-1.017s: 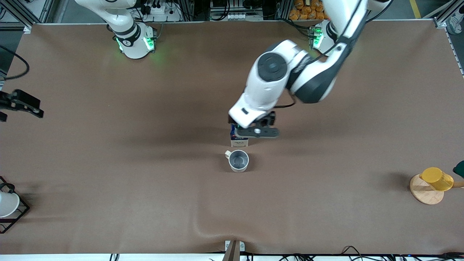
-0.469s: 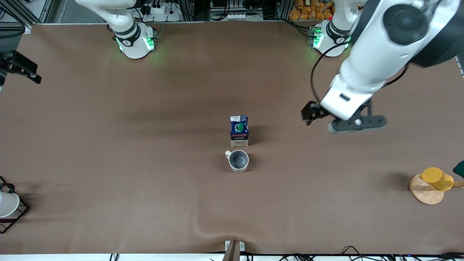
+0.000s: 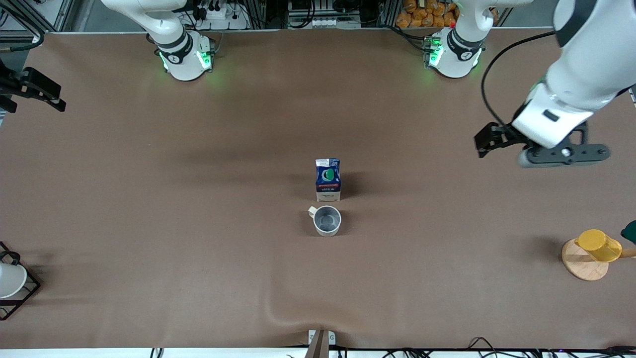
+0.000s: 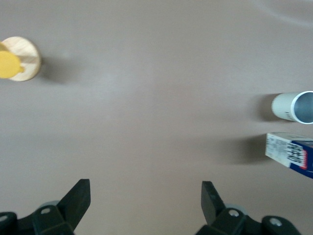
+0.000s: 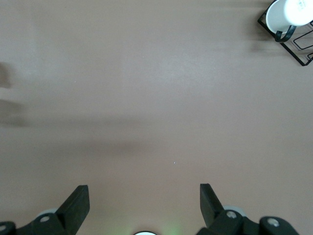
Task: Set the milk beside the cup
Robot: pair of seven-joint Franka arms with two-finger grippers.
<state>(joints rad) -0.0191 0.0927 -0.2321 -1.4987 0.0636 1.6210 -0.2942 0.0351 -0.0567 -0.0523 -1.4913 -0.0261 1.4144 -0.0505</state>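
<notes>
Front view. Milk carton [image 3: 328, 179]: upright on the brown bench [image 3: 198, 199], mid-bench, just beside the grey mug [image 3: 327, 220] and a little farther from the front camera than it; a narrow gap shows, not touching. Placement looks done. Left pincer [image 3: 564, 154]: up in the air over bare bench toward the left arm's end, nothing in it, well apart from the carton. Right pincer [image 3: 30, 89]: at the edge of the view over the right arm's end, waiting. Yellow cup [image 3: 598, 245] tipped on a round wooden coaster [image 3: 584, 263], and a white cup in a black wire rack [image 3: 12, 283], sit at either end, well clear.

Left wrist view. Left pincer [image 4: 145, 208] jaws wide, empty. Carton [image 4: 289, 150] and mug [image 4: 292, 106] side by side at the frame's edge; yellow cup [image 4: 9, 64] on its coaster [image 4: 27, 66] well apart.

Right wrist view. Right pincer [image 5: 144, 205] jaws wide, empty, over bare bench; white cup in its rack [image 5: 288, 22] in one corner.

Risk, as I judge it: slight. The carton is tall and light; any swing of an arm back through mid-bench could topple it into the mug. Nothing stands in the way at present.
</notes>
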